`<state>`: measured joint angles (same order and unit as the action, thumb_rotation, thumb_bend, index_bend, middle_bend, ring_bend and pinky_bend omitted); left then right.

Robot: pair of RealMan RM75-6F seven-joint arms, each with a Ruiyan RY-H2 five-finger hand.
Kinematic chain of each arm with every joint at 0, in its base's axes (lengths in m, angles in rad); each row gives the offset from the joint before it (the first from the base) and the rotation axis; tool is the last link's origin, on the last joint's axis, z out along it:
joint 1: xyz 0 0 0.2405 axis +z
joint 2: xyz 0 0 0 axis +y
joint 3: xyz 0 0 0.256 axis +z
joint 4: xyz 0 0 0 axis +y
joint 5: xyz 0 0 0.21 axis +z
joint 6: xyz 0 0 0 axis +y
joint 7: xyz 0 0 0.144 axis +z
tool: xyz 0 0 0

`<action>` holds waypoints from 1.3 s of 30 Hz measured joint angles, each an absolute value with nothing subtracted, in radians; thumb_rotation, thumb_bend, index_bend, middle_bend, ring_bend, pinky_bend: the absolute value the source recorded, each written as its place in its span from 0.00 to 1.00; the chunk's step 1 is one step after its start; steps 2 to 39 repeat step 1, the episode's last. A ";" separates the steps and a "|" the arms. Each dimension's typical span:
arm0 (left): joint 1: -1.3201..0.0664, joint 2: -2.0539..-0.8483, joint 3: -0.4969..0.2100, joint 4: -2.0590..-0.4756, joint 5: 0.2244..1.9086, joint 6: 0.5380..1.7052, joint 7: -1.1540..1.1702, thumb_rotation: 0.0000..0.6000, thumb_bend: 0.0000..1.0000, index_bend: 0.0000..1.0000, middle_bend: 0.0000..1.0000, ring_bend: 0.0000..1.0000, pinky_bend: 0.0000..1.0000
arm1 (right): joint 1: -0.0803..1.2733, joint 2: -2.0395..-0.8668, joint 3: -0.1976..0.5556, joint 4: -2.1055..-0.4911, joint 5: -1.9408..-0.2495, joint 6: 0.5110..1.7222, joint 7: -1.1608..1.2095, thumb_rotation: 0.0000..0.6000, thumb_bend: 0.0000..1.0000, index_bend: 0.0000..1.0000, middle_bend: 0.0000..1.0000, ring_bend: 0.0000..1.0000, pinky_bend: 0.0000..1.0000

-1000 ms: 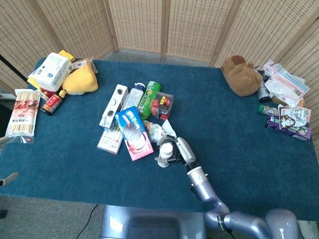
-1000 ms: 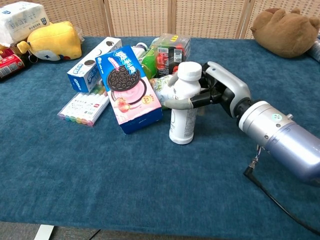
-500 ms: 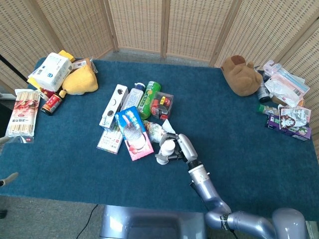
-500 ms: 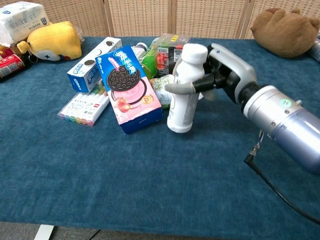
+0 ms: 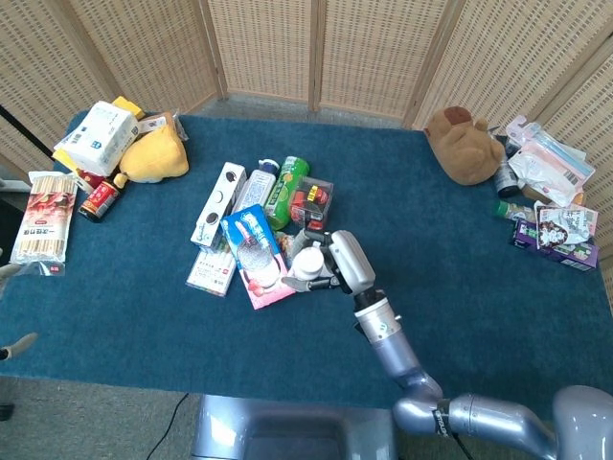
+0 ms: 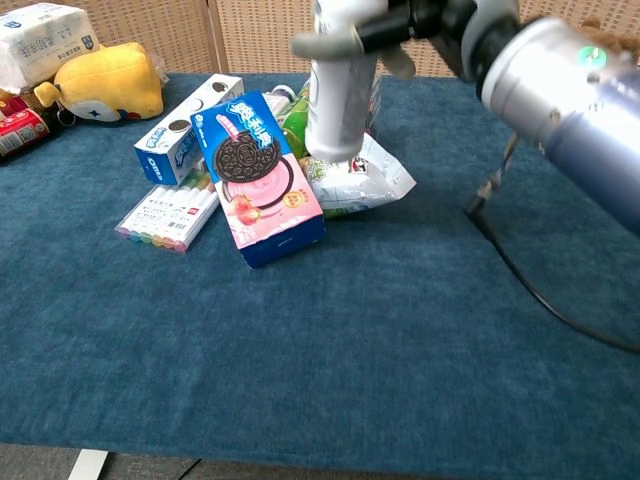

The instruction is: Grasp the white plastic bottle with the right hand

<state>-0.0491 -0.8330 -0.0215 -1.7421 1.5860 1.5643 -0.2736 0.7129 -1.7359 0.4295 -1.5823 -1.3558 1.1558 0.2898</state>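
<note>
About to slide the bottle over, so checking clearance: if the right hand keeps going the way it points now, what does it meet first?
The right hand, holding the white plastic bottle aloft, points toward the pink-and-blue Oreo box. At this height it probably passes over it; depth is unclear.

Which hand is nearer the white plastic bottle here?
Right. The right hand grips the white plastic bottle, lifted above the table; the left hand shows only at the head view's left edge.

White plastic bottle (image 6: 340, 95) airborne (upright, hand-held)
</note>
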 measured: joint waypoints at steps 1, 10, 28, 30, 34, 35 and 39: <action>-0.049 -0.833 -0.021 -1.742 1.588 1.565 -0.274 1.00 0.00 0.19 0.00 0.00 0.00 | 0.720 -1.730 0.440 -1.597 -1.347 1.154 0.273 1.00 0.12 0.58 0.95 0.56 0.90; -0.049 -0.833 -0.021 -1.742 1.588 1.565 -0.274 1.00 0.00 0.19 0.00 0.00 0.00 | 0.720 -1.730 0.440 -1.597 -1.347 1.154 0.273 1.00 0.12 0.58 0.95 0.56 0.90; -0.049 -0.833 -0.021 -1.742 1.588 1.565 -0.274 1.00 0.00 0.19 0.00 0.00 0.00 | 0.720 -1.730 0.440 -1.597 -1.347 1.154 0.273 1.00 0.12 0.58 0.95 0.56 0.90; -0.049 -0.833 -0.021 -1.742 1.588 1.565 -0.274 1.00 0.00 0.19 0.00 0.00 0.00 | 0.720 -1.730 0.440 -1.597 -1.347 1.154 0.273 1.00 0.12 0.58 0.95 0.56 0.90; -0.049 -0.833 -0.021 -1.742 1.588 1.565 -0.274 1.00 0.00 0.19 0.00 0.00 0.00 | 0.720 -1.730 0.440 -1.597 -1.347 1.154 0.273 1.00 0.12 0.58 0.95 0.56 0.90; -0.049 -0.833 -0.021 -1.742 1.588 1.565 -0.274 1.00 0.00 0.19 0.00 0.00 0.00 | 0.720 -1.730 0.440 -1.597 -1.347 1.154 0.273 1.00 0.12 0.58 0.95 0.56 0.90; -0.049 -0.833 -0.021 -1.742 1.588 1.565 -0.274 1.00 0.00 0.19 0.00 0.00 0.00 | 0.720 -1.730 0.440 -1.597 -1.347 1.154 0.273 1.00 0.12 0.58 0.95 0.56 0.90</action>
